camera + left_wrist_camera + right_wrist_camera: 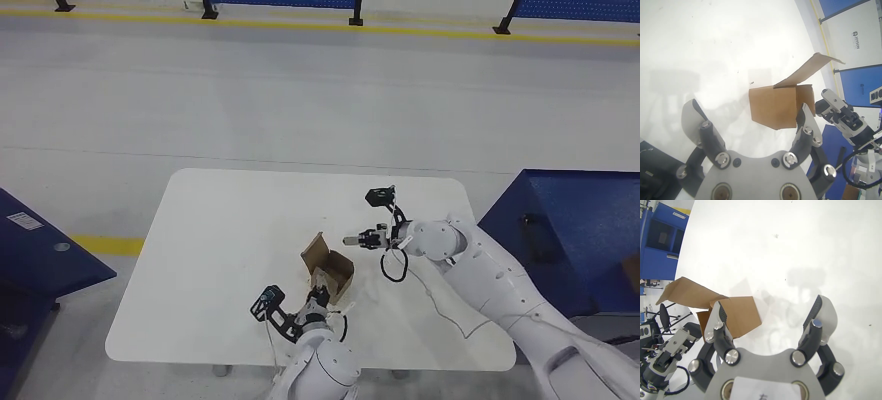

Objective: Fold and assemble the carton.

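Left gripper [747,103] finger blocks a carton [772,106] corner. Right gripper [768,300] finger masks one wall's edge. From above, the inside's too small to read.

Count stands at one white table [230,230], one brown carton [328,270] with one raised flap [810,70], two grippers, left gripper [748,109] and right gripper [769,303], each with two fingers [694,113], and two blue bins [40,262] [575,225].

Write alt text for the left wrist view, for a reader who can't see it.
A small brown carton sits on a white table with one flap raised. The left gripper faces it with fingers open, one finger overlapping the carton's corner; the right gripper is close at its other side.
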`<state>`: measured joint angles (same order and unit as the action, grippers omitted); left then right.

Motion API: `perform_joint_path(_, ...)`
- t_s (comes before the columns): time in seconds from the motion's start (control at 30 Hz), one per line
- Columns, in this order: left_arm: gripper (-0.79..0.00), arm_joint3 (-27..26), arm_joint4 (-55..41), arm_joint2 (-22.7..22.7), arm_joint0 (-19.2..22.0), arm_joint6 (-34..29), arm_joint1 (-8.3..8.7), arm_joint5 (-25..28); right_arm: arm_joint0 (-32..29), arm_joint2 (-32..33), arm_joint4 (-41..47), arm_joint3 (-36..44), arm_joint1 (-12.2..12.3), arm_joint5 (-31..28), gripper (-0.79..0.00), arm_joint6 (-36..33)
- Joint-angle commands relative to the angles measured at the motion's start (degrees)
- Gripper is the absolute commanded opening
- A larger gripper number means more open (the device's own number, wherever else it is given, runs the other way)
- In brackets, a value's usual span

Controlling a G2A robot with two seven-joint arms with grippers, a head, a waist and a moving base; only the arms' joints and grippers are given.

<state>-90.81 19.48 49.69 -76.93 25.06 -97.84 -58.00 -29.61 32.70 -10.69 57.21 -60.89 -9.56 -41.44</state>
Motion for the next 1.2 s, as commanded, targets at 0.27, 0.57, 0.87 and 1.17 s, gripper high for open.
perform_joint_path(0.27, 0.000, 5.1, -1.5, 0.5, 2.5, 0.7, -1.16, 0.0, 0.2, 0.2, -1.9, -1.7, -1.5, -1.6, 0.000, -0.7)
perform_joint_path(0.57, 0.000, 8.3, -3.3, 0.2, 4.2, 2.5, -1.78, 0.0, 0.3, 0.6, -4.1, -2.0, -2.4, -2.3, 0.000, -2.2)
perform_joint_path(0.87, 0.000, 11.0, -4.1, -0.3, 5.5, 3.3, -2.26, 0.0, 0.1, 0.5, -7.5, -0.9, -3.1, -3.3, 0.000, -4.0)
perform_joint_path(1.17, 0.000, 13.6, -4.5, -0.3, 7.3, 3.5, -3.08, 0.0, -0.3, 0.5, -9.7, -0.4, -3.9, -4.8, 0.000, -5.3)
